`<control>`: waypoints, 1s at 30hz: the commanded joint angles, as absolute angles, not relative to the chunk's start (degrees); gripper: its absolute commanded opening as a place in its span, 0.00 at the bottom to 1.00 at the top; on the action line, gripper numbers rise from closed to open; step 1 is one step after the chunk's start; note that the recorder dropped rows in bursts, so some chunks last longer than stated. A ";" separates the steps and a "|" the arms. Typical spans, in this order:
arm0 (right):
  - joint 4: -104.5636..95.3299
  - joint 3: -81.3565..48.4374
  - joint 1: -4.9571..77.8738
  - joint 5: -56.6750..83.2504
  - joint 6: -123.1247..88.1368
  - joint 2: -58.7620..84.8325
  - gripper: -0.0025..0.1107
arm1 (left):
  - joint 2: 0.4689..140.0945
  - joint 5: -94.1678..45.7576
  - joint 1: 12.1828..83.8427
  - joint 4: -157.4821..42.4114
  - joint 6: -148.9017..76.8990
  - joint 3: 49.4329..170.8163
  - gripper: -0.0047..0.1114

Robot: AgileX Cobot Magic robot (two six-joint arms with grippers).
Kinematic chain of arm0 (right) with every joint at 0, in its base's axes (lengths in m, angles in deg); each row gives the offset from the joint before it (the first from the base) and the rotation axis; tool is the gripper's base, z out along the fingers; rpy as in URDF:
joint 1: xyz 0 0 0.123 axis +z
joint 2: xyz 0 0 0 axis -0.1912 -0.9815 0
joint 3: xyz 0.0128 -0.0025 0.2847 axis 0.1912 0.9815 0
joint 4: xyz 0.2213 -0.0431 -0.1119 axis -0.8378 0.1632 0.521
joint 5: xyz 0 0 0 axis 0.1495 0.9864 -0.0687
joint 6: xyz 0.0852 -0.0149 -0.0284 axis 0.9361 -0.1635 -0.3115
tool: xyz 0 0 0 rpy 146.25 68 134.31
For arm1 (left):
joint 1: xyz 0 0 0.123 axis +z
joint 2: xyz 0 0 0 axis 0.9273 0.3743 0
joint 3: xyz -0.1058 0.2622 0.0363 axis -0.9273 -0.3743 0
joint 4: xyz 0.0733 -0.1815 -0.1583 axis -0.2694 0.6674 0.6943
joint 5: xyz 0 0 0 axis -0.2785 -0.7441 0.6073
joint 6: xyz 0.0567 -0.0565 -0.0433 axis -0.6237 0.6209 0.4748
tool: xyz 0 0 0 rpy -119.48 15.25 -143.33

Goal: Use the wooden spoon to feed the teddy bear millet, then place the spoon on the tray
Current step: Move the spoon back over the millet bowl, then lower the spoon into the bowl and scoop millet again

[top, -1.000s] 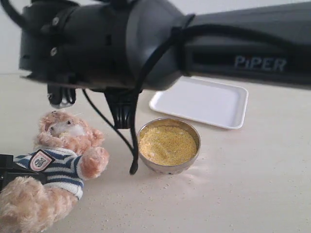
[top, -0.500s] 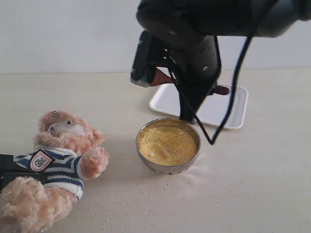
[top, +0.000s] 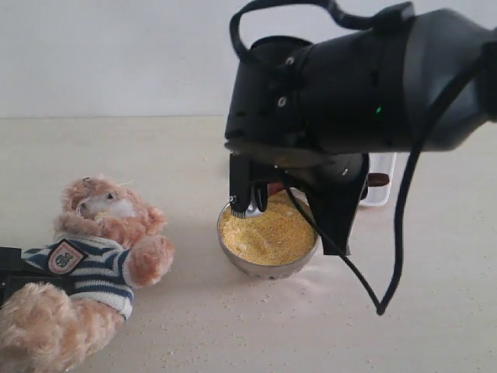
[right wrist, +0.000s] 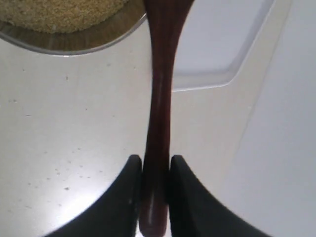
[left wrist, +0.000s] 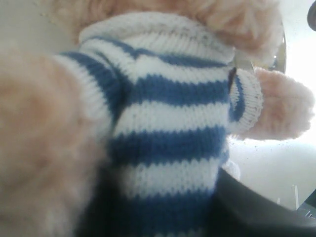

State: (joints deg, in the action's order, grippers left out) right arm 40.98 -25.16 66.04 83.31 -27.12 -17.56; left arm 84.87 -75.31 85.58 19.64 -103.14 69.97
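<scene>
**A:** What's the right gripper (right wrist: 155,168) doing?

**B:** It's clamping the wooden spoon (right wrist: 160,89) low on the handle, with a finger tight against each side.

**A:** Spoon axis?

**B:** The handle is running straight out from the jaws. It's passing the steel bowl (right wrist: 74,44) rim on one side and a corner of the tray (right wrist: 222,44) on the other. The scoop end is leaving the wrist frame, so I can't tell if it's loaded.

**A:** Where's all that sitting in the exterior view?

**B:** The right arm is hanging over the bowl's far side and hiding most of the tray behind it. The millet (top: 268,233) is filling the bowl.

**A:** And the teddy bear (top: 109,233)?

**B:** It's lying to the left of the bowl, near it but not touching, with its muzzle (top: 116,208) facing up.

**A:** So the feed move is going which way?

**B:** I'm reading it as down and towards the front into the bowl, to scoop millet. The tray is lying behind and to the right.

**A:** Left gripper (top: 15,272)?

**B:** It's sitting at the bear's torso and is the nearer arm. Its camera is filling up with striped shirt (left wrist: 168,123), so I can't tell if the fingers are closing on it.
</scene>
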 commanded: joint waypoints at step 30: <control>55.72 -24.86 66.86 83.25 -28.19 -27.79 0.02 | 84.15 -76.10 85.75 20.12 -103.65 69.70 0.08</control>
State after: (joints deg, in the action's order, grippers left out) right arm 54.76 -25.13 67.05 83.16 -28.18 -27.41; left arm 84.87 -75.31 85.58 19.64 -103.14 69.97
